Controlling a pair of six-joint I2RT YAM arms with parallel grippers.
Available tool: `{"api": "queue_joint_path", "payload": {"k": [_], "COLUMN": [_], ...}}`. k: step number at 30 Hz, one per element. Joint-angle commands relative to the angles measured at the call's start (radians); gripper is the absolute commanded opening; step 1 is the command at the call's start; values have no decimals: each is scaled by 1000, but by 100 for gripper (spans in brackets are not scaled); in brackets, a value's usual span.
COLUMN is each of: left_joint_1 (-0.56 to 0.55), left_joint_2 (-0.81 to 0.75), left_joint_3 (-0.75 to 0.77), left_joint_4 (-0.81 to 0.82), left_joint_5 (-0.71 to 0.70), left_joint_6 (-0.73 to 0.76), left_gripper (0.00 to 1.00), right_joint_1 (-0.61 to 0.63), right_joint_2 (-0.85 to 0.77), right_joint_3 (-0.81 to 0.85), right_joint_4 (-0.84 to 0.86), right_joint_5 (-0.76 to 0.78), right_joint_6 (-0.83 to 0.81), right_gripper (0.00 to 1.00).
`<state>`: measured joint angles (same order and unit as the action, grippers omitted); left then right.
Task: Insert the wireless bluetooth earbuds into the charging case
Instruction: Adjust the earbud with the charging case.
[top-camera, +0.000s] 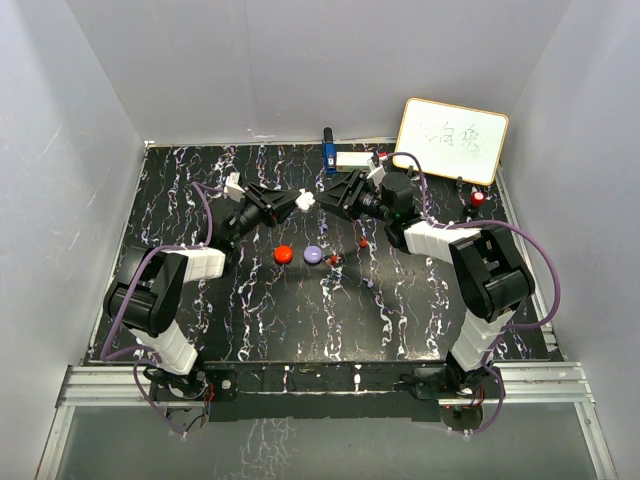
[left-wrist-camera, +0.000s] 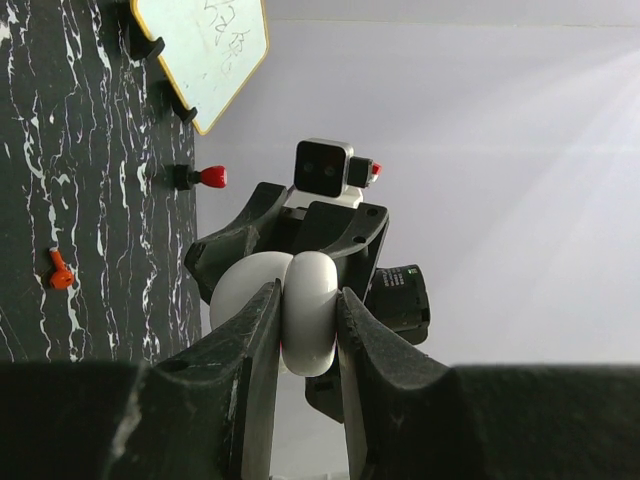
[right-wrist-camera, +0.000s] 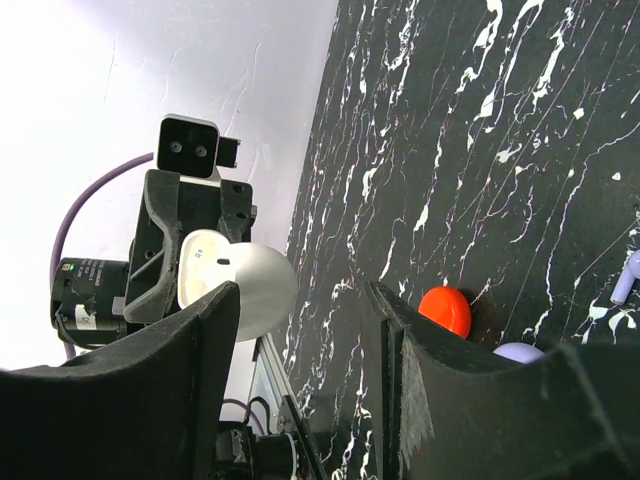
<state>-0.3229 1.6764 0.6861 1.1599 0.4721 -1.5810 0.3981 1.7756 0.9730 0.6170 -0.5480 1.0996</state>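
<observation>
The white charging case (left-wrist-camera: 300, 310) is held clamped in the left gripper (top-camera: 288, 204), raised above the far middle of the table (top-camera: 200, 320). The right gripper (right-wrist-camera: 305, 300) is seen half open and empty, facing it. A red earbud (left-wrist-camera: 60, 270) and a purple earbud (right-wrist-camera: 625, 278) are left lying on the table, right of the red puck (top-camera: 283, 254).

**Smooth shell, matt fingers**

The charging case (left-wrist-camera: 305, 310) looks like smooth white plastic with a soft sheen. The left gripper (left-wrist-camera: 305, 300) and right gripper (right-wrist-camera: 300, 300) have matt black plastic fingers. The surface (right-wrist-camera: 480, 150) is black with white marble-like veining, low in gloss. The red puck (right-wrist-camera: 446, 309) looks glossy. The whiteboard (left-wrist-camera: 210, 45) has a glossy face.
</observation>
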Motion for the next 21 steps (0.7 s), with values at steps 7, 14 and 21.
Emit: {"api": "queue_joint_path", "payload": {"k": [7, 14, 21], "left_joint_1": [-7, -7, -7], "left_joint_2": [-19, -2, 14], "left_joint_3": [7, 17, 25], "left_joint_4": [8, 5, 6], "left_joint_5": [17, 10, 4], "left_joint_6": [16, 22, 24], "left_gripper": [0, 0, 0], "right_joint_1": [9, 25, 29], "right_joint_2": [-1, -10, -28], "right_joint_3": [38, 27, 7], "right_joint_4": [44, 44, 45], "right_joint_5": [5, 6, 12], "right_joint_6": [-17, -12, -9], "right_gripper": [50, 50, 50]}}
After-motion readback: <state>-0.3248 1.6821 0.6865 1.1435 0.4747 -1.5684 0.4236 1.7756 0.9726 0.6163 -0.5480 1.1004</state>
